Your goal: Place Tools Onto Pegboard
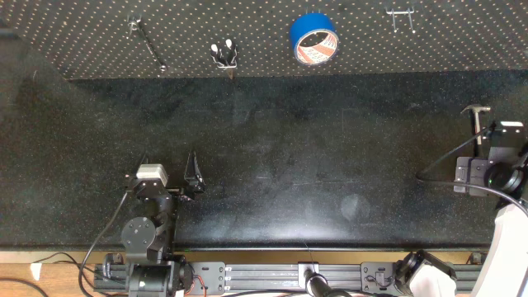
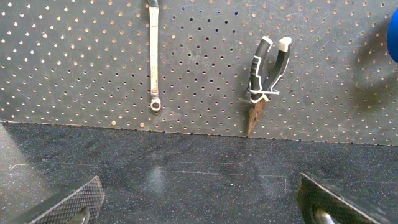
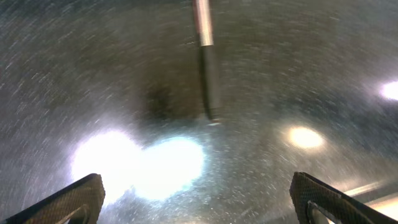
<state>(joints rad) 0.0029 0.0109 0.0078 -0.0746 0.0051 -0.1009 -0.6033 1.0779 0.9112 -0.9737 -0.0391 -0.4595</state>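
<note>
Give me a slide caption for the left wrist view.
Open left gripper faces the pegboard, where a wrench and pliers hang.

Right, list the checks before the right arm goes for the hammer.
1. Right tool open and empty: ok.
2. Steel-headed hammer with dark grip lying flat on the black table, its handle in the right wrist view ahead of the fingers: ok.
3. Gap between right tool and hammer: cannot tell.
4. Bare metal hook free on the perforated pegboard: ok.
5. Left tool open, well away from the hammer: ok.
6. Silver wrench, black-and-white pliers and blue tape roll hanging: ok.
</note>
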